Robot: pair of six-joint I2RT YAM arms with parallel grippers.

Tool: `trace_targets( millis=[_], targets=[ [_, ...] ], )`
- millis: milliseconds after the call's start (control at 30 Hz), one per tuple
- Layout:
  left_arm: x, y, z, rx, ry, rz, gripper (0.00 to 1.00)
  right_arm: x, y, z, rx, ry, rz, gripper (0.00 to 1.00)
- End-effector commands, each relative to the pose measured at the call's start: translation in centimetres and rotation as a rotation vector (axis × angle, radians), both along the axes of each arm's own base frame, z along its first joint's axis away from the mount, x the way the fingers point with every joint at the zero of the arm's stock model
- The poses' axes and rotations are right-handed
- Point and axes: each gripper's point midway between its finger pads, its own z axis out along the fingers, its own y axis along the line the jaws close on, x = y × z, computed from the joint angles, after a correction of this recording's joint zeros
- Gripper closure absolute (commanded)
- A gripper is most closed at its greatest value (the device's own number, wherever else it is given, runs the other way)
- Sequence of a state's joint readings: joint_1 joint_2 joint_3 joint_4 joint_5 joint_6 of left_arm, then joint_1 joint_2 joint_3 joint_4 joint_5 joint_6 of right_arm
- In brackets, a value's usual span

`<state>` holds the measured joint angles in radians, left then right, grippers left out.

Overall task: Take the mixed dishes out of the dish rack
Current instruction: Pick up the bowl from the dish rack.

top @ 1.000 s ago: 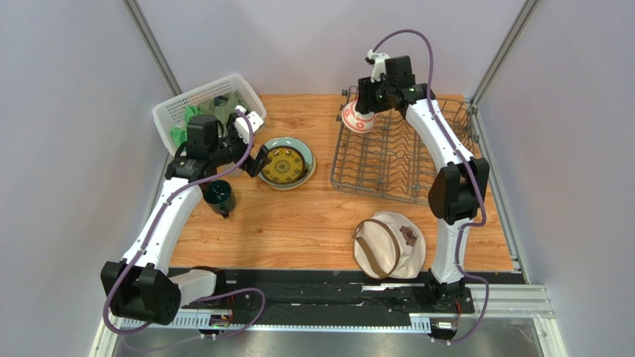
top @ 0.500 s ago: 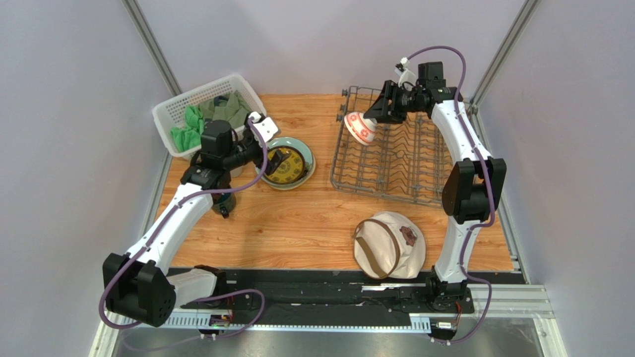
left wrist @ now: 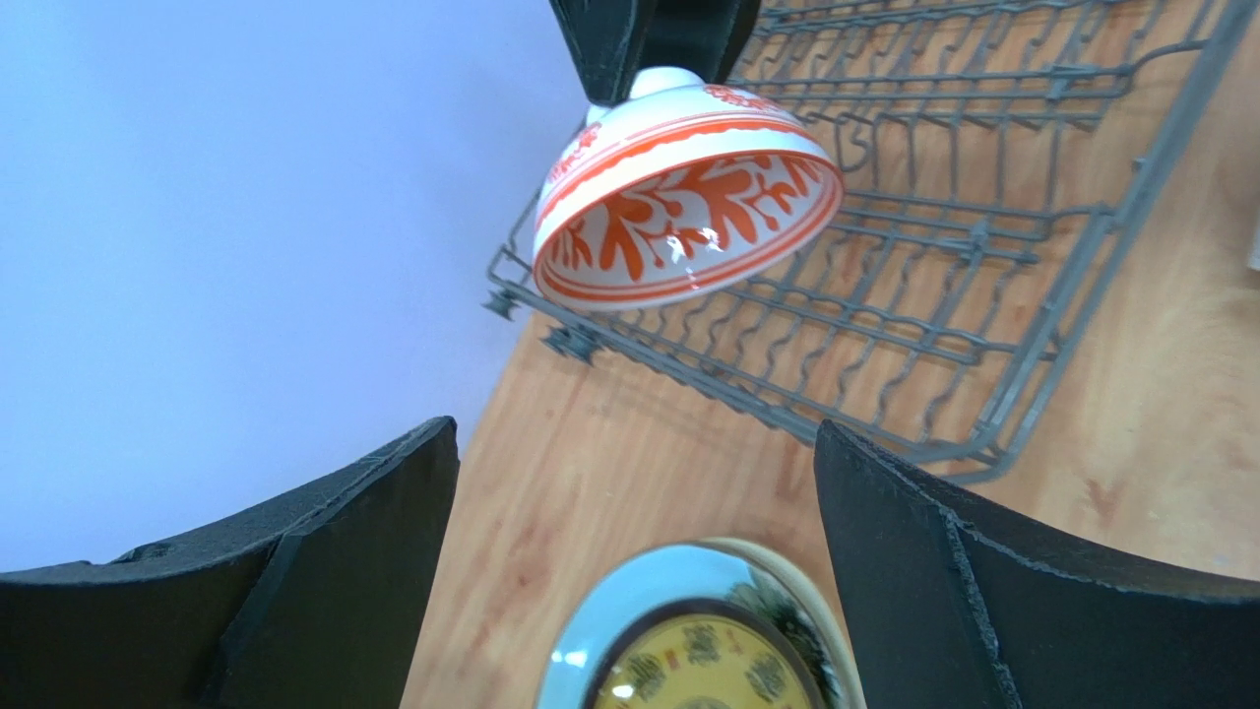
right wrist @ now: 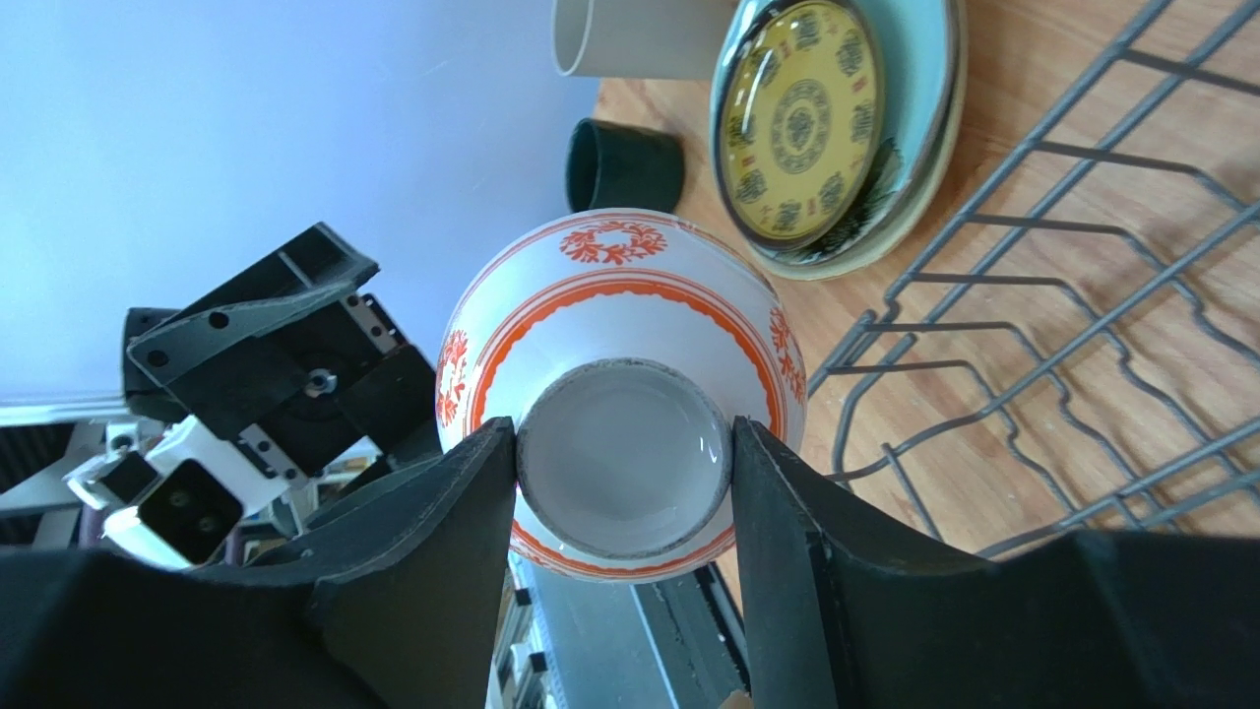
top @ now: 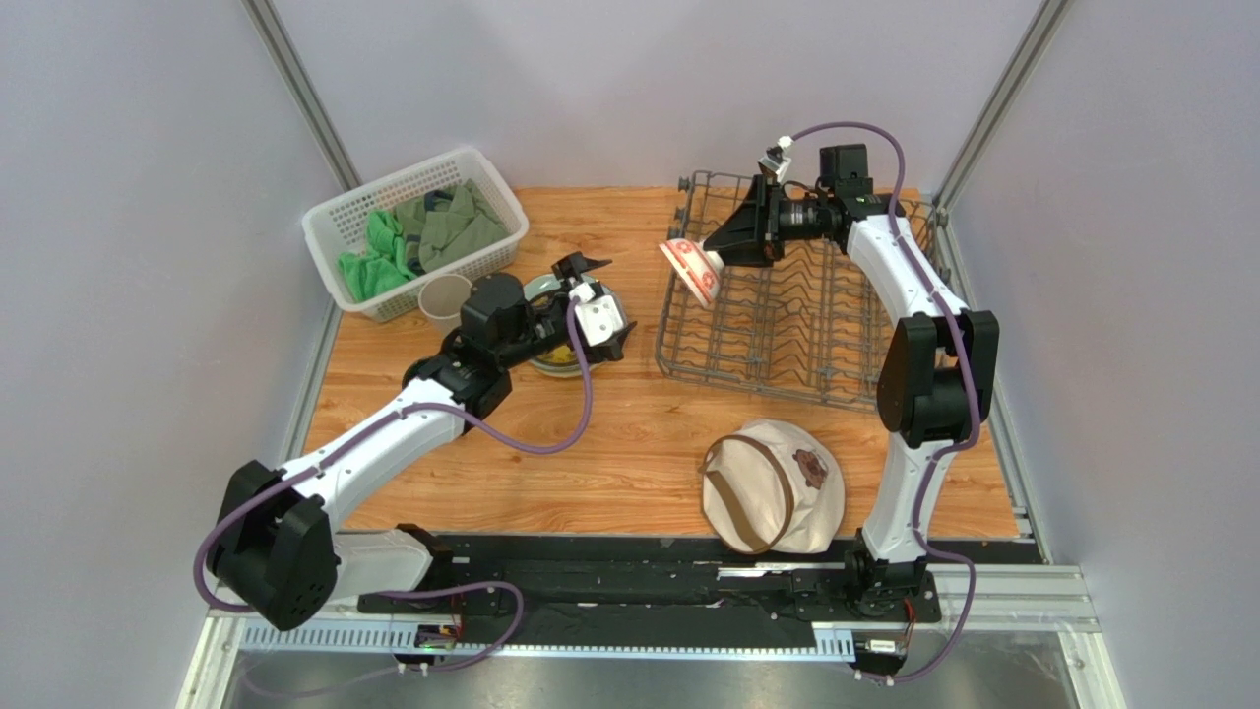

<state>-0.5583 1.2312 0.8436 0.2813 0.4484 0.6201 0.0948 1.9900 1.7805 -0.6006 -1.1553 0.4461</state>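
Your wooden table (top: 636,443), walled in pale grey, carries the dish rack (top: 799,318); left of it your wide-open left gripper (top: 604,303) half-hides the stacked plates (top: 558,359), while the right gripper (right wrist: 624,443) clamps the patterned bowl (left wrist: 688,207).

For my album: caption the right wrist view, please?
Right gripper holds the patterned bowl by its foot near the dish rack.

You've got bright, even light, with soft short shadows on the tabletop (top: 621,443). Small glare spots on the bowl (left wrist: 683,192); all three views sharp.
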Motion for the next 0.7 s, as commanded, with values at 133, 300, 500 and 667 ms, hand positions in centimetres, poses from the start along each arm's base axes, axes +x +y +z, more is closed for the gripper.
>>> trace_targets(
  millis=[133,300,500,667],
  targets=[
    [2.5,-2.1,2.0,0.034,-0.294,0.079,0.03,-4.1,1.8,4.6,0.125,-0.061,0.169,1.0],
    [2.9,-2.9,1.8,0.053,-0.316,0.083,0.04,-5.4,2.8,3.8,0.116,-0.056,0.222,1.0],
    [3.0,-3.0,1.7,0.049,-0.305,0.083,0.09,-6.9,3.7,2.7,0.106,-0.036,0.277,1.0],
    [2.5,-3.3,1.3,0.051,-0.266,0.059,0.23,-7.9,4.5,2.3,0.1,-0.032,0.316,1.0]
  ],
)
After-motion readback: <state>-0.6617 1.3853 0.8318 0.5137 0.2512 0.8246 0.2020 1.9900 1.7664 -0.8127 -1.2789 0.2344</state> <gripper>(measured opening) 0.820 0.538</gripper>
